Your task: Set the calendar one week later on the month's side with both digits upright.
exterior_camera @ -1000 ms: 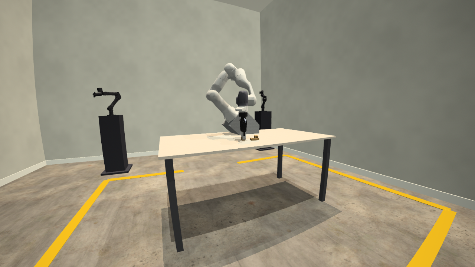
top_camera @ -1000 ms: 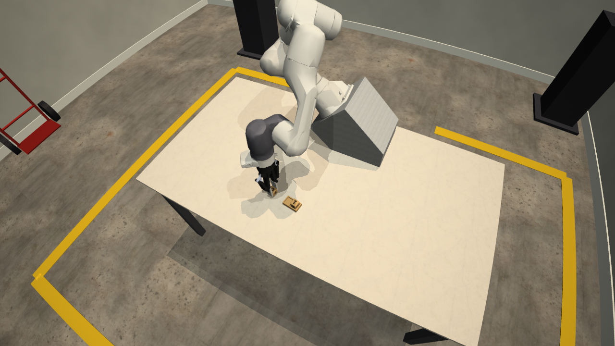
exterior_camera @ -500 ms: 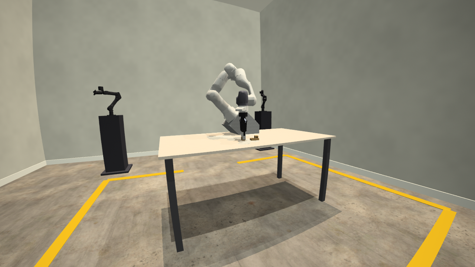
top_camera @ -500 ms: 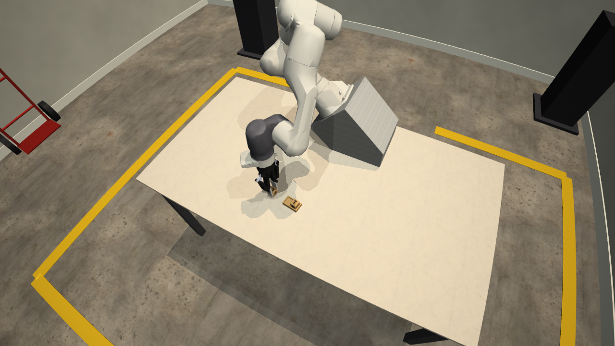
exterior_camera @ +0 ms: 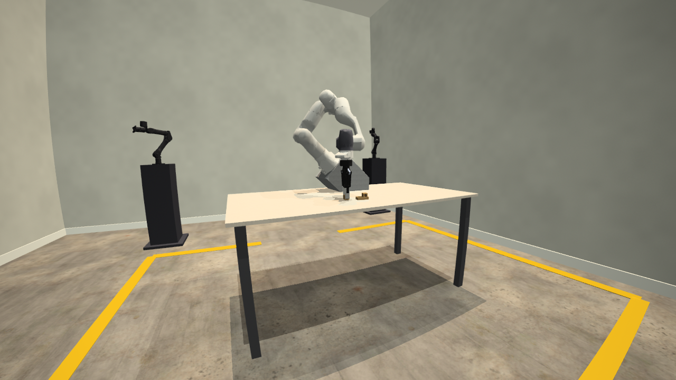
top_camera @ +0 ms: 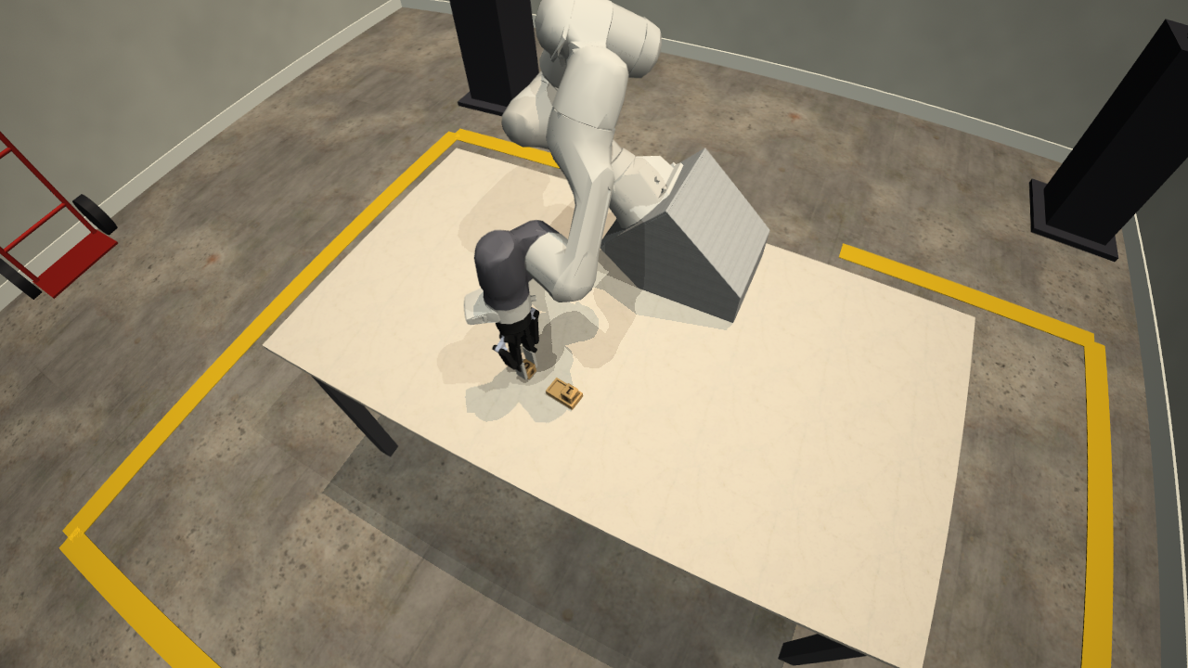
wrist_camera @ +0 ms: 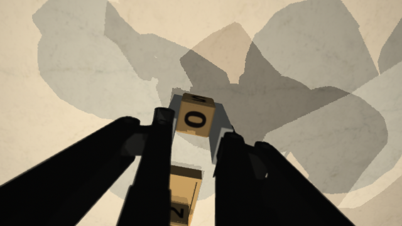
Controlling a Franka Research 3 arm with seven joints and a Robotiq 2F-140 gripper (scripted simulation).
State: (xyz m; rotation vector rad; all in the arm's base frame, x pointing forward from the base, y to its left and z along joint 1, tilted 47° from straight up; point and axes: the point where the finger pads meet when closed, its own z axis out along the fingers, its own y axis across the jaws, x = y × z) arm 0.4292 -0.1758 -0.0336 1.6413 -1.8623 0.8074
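Surface: cream table top [top_camera: 747, 431] on dark legs, standing inside a yellow floor line [top_camera: 1098, 465] on a mottled concrete floor, grey walls behind.

Nearest to my wrist camera, low between my black fingers, part of the wooden tray [wrist_camera: 183, 188] shows, with a second cube [wrist_camera: 178, 213] in it whose visible face bears what looks like a "2". I cannot tell from here whether that cube stands flat.

Just beyond, my gripper [wrist_camera: 195, 112] is clamped on a wooden digit cube [wrist_camera: 195, 117]. The grey pads [wrist_camera: 220, 138] press its two side faces. The face toward the camera reads "0"; the face above it carries another digit, foreshortened, maybe a "5", not certain. The cube sits at the very tips of the fingers, over the shadowed table.

Top view: my gripper [top_camera: 522, 366] points down at the table just to the left of the tray [top_camera: 558, 387], with the held cube [top_camera: 525, 370] a small tan spot at the fingertips. The dark-faced cube [top_camera: 571, 397] stands in the near end of the tray. Held cube and tray are near each other but apart. The tray looks flat on the table.

Exterior view: gripper [exterior_camera: 346, 192] vertical, tips at or just above the table surface; I cannot tell whether the cube touches it. Tray [exterior_camera: 362, 197] just to the right of it.

Farther back: my arm's grey wedge-shaped base [top_camera: 714, 240] on the table's rear edge. Beyond the table, two black pedestals [exterior_camera: 160, 203] with small dark arms, and a red hand truck [top_camera: 58, 257] by the wall.
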